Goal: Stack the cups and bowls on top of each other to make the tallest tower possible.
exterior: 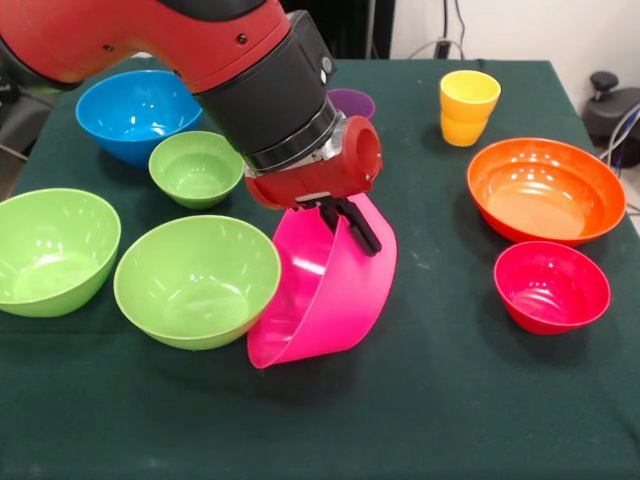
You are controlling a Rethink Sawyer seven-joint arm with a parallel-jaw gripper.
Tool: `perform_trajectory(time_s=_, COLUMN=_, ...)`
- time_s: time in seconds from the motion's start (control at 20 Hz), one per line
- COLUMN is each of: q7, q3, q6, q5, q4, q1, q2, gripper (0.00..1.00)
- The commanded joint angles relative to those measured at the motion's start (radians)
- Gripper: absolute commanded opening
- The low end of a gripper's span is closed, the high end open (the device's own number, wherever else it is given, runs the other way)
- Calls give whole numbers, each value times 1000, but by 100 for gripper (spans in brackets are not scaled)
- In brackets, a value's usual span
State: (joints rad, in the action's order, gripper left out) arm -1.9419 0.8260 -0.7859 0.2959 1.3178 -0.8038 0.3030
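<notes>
The large pink bowl (320, 300) is tipped steeply on its side at the table's middle, its opening facing left. My gripper (357, 235) is shut on its upper rim, one black finger lying over the outside wall. Three lime green bowls sit to the left: a small one (195, 168), a wide one (195, 280) touching the pink bowl, and one (50, 250) at the left edge. A blue bowl (135, 110) is at the far left. Orange bowl (545, 190) and small red bowl (550, 285) rest on the right. A yellow cup (468, 105) stands at the back; a purple cup (355, 102) peeks from behind the arm.
The red and black arm (250, 70) crosses the upper left and hides part of the table behind it. A dark green cloth (430, 400) covers the table. Dark equipment and cables (610, 110) sit past the right edge.
</notes>
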Motion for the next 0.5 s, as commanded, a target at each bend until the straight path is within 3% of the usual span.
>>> perform_trajectory(time_s=0.05, q7=240, q3=-28, q6=-71, q5=55, q4=-65, q1=7, q2=-76, gripper=0)
perform_trajectory(time_s=0.5, q7=182, q3=-41, q6=-40, q5=63, q4=-28, q1=25, q2=-31, gripper=0)
